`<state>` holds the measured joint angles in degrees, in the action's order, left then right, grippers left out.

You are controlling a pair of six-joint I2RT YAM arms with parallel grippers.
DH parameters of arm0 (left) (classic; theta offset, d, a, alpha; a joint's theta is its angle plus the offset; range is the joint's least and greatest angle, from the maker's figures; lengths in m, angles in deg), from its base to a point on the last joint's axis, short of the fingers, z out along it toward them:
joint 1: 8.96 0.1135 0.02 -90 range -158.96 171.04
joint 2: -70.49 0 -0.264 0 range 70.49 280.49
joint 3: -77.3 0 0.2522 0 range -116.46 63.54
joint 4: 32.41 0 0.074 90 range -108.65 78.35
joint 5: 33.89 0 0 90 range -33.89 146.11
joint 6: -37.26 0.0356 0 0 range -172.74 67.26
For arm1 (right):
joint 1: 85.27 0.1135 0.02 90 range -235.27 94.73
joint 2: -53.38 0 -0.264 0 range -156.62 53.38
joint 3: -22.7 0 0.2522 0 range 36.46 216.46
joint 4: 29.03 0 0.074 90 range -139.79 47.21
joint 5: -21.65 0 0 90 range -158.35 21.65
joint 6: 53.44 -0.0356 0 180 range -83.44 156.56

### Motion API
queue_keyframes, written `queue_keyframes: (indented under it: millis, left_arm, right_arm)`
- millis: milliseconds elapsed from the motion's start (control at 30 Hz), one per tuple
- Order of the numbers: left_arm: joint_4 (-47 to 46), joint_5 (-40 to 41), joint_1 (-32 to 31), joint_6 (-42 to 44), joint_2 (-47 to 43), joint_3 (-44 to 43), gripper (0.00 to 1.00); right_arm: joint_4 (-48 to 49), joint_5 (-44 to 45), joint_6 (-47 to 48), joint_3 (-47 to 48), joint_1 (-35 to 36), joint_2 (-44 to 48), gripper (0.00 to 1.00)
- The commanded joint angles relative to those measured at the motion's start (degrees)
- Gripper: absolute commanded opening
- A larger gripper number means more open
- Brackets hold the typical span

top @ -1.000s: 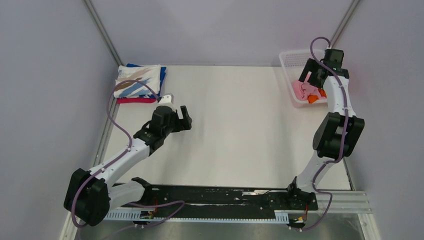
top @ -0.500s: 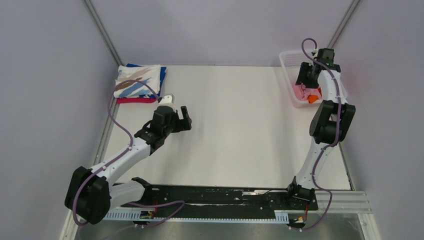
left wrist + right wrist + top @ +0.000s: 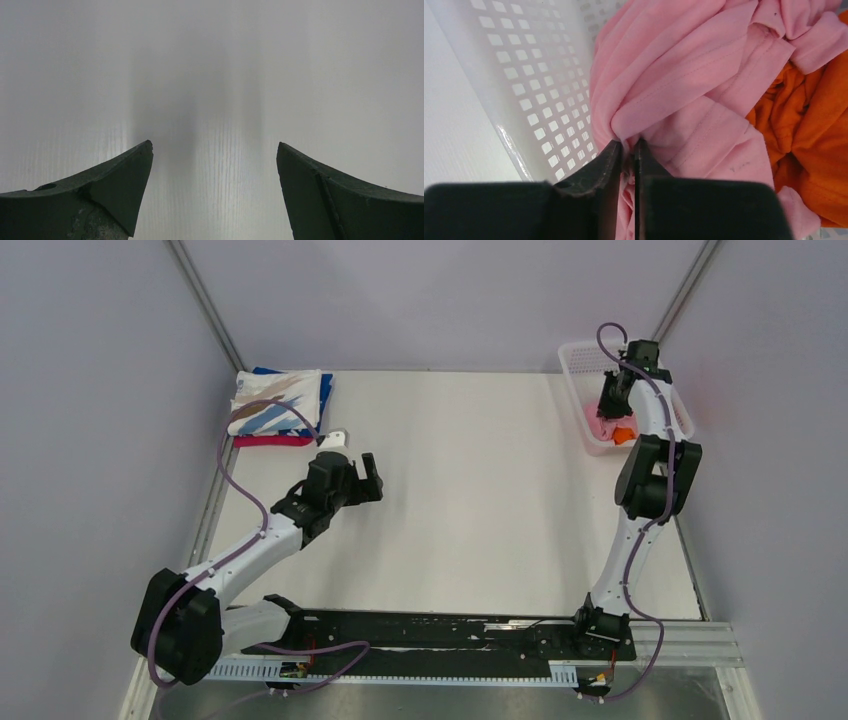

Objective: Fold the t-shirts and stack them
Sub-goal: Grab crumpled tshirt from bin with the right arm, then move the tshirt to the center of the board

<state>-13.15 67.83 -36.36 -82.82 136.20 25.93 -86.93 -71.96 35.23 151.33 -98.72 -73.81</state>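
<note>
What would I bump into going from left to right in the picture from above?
First the pile of folded shirts → left pincer → white basket, where the right pincer pinches the pink shirt.

Folded t-shirt stack at table far-L corner; basket far-R, crumpled t-shirts inside.

No text, label, brand, number or sign can be read in any view. The pink t-shirt, the orange t-shirt, the white basket, the folded t-shirts and the counter show no legible marking.
</note>
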Motion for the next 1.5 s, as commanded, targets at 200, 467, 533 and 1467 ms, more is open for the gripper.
queue_keyframes:
  millis: [200,467,533,1467]
  left_arm:
    - [0.94,2.45,-0.15,0.56,-1.42,-2.53,1.00]
    - [3.03,4.25,-0.14,0.62,-5.07,-2.19,1.00]
    - [3.30,4.73,-0.19,0.60,-6.20,-1.88,1.00]
    - [15.11,11.16,-0.20,-5.40,-21.67,0.24,1.00]
  right_arm:
    - [9.24,3.53,-4.47,8.61,0.45,6.69,0.00]
    - [36.39,2.73,-12.63,-0.83,0.36,22.62,0.00]
    - [41.47,1.41,-13.96,-1.22,0.40,24.74,0.00]
    - [27.43,6.01,-18.80,-23.77,40.90,47.28,0.00]
